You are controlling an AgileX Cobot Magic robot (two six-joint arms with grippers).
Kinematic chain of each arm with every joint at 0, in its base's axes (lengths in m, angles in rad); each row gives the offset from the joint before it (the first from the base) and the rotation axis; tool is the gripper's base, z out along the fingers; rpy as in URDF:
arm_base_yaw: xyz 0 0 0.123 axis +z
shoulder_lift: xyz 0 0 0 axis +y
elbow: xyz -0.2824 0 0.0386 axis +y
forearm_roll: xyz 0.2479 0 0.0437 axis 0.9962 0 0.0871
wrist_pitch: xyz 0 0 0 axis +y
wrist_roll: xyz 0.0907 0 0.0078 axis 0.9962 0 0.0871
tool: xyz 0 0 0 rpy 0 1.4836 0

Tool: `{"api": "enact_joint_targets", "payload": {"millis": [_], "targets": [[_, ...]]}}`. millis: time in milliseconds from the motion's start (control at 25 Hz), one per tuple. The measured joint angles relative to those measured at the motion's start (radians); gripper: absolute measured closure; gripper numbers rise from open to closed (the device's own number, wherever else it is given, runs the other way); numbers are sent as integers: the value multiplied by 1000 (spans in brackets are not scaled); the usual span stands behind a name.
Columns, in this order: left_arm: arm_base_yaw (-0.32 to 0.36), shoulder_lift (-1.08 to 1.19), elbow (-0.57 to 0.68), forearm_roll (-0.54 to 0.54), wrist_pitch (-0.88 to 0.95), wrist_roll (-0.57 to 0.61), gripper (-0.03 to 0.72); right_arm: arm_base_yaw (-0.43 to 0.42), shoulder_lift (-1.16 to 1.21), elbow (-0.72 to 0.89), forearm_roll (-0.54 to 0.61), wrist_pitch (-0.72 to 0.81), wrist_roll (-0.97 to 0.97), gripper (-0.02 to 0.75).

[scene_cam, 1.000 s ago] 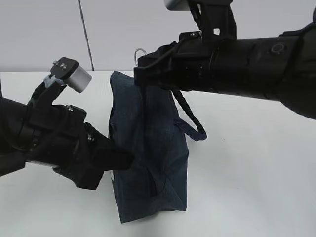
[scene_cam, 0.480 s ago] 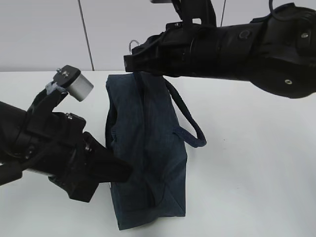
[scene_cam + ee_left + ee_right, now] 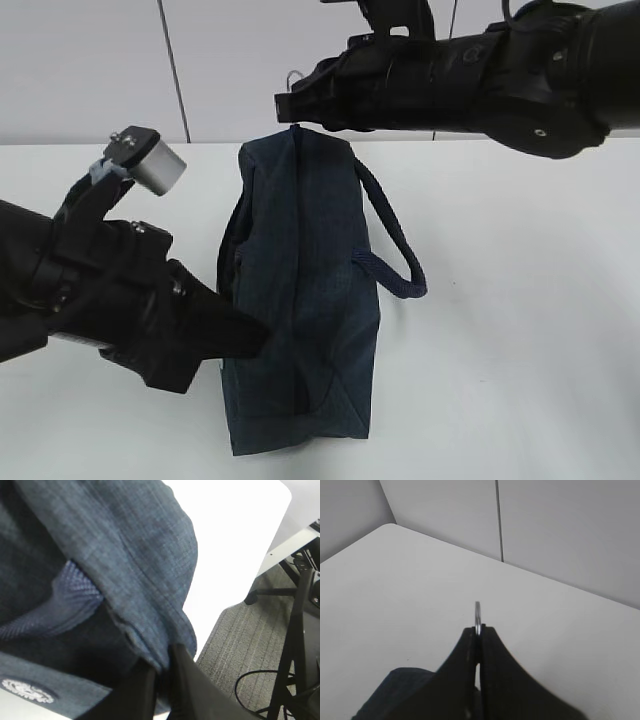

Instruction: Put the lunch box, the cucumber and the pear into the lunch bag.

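A: Where's the boxy dark navy fabric lunch bag (image 3: pixel 300 300)?

B: Standing upright on the white table (image 3: pixel 520 300), its padded loop handle (image 3: pixel 392 240) hanging on the side away from the left arm.

A: And the right gripper (image 3: pixel 292 105)?

B: Just above the bag's top edge, jaws pressed together on the silver ring pull (image 3: pixel 478 616), which sticks up between them.

A: The left gripper (image 3: pixel 161 666)?

B: Low against the bag's side, fingers pinched on a fold of its fabric.

Bright even light, washed-out white table (image 3: pixel 520 300), soft faint shadows, blurred close-up fabric
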Motion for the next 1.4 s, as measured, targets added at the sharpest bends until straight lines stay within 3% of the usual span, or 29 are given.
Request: {"api": "enact_joint_targets", "payload": {"millis": [960,1160,1280,1400], "targets": [[5,0,-13,61,-32,-86,685,-120,134,-71,-64,-55,52,738],[4,0,-9,59,-7,-103,652,-136,134,-78,-287,-116,285,738],[1,0,-7,44,15,-111,578,-143,134,-82,-416,-145,425,738],[-1,-3,-5,12,18,-113,453,-149,134,-86,-509,-157,504,738]]}}
